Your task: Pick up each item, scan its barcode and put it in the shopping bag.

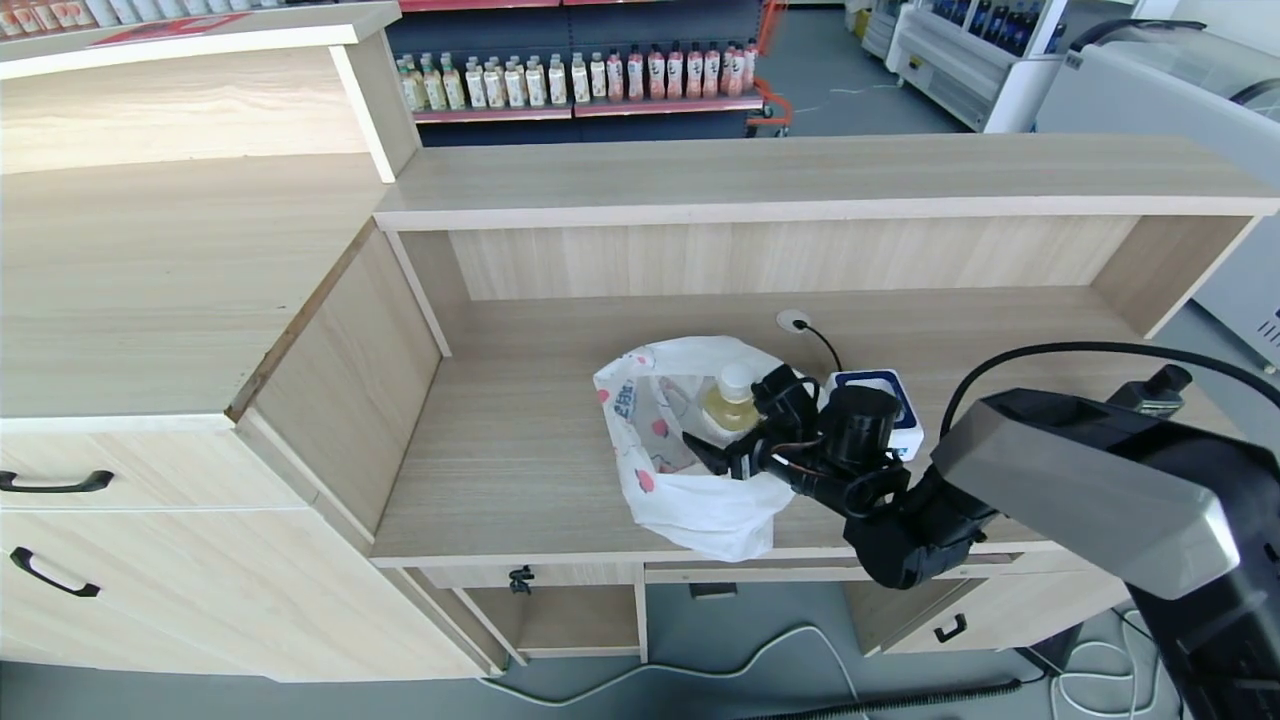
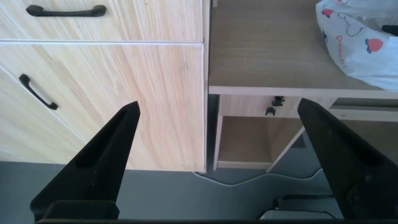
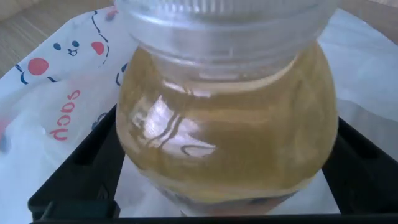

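Note:
A white shopping bag [image 1: 680, 490] with red and blue prints stands open on the wooden counter [image 1: 500, 450]. My right gripper [image 1: 722, 452] is at the bag's mouth, open around a bottle [image 1: 733, 398] of yellowish liquid with a pale cap. In the right wrist view the bottle [image 3: 227, 130] sits between the black fingers [image 3: 74, 180], with the bag [image 3: 56, 93] right behind it. My left gripper [image 2: 217, 107] hangs open and empty, high in front of the cabinet, and the bag [image 2: 354, 43] lies far off on the counter.
A white and blue scanner [image 1: 885, 400] stands just right of the bag, its cable running to a socket [image 1: 793, 320] at the back. Drawers with black handles [image 1: 55, 485] are at the left. A raised shelf [image 1: 800, 180] overhangs the counter's back.

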{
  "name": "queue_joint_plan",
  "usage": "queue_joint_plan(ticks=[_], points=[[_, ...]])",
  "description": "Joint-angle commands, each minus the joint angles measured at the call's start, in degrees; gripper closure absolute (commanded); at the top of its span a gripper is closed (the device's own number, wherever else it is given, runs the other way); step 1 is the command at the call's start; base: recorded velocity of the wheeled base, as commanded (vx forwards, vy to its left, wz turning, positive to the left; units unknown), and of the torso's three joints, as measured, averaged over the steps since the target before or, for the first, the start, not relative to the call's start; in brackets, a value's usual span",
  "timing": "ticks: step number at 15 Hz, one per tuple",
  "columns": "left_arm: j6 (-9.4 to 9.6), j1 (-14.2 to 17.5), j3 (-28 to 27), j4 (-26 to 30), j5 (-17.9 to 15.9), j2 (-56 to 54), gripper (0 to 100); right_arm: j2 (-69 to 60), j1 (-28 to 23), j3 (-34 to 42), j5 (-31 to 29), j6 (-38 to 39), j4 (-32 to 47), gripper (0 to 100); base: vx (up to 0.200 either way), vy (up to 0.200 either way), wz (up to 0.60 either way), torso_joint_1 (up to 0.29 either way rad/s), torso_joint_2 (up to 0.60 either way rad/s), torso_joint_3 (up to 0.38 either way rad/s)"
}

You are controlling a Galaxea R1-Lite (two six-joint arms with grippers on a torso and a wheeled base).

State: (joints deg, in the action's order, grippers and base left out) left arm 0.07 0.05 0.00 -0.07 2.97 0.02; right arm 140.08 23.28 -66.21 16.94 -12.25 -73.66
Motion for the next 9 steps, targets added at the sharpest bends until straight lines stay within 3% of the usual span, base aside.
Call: queue_joint_plan(ticks=[1,9], points=[[0.01,0.0,0.0,0.0,0.0,0.0,0,-2.5,-0.3,-0.2,0.1,0.6,0.5,0,0.0,0.0,0.0,0.0,0.0,0.0],[-0.34,0.0,0.0,0.0,0.0,0.0,0,-24.7,-2.0,2.2,-0.2,9.4,13.8,0,0.0,0.0,0.0,0.0,0.0,0.0]])
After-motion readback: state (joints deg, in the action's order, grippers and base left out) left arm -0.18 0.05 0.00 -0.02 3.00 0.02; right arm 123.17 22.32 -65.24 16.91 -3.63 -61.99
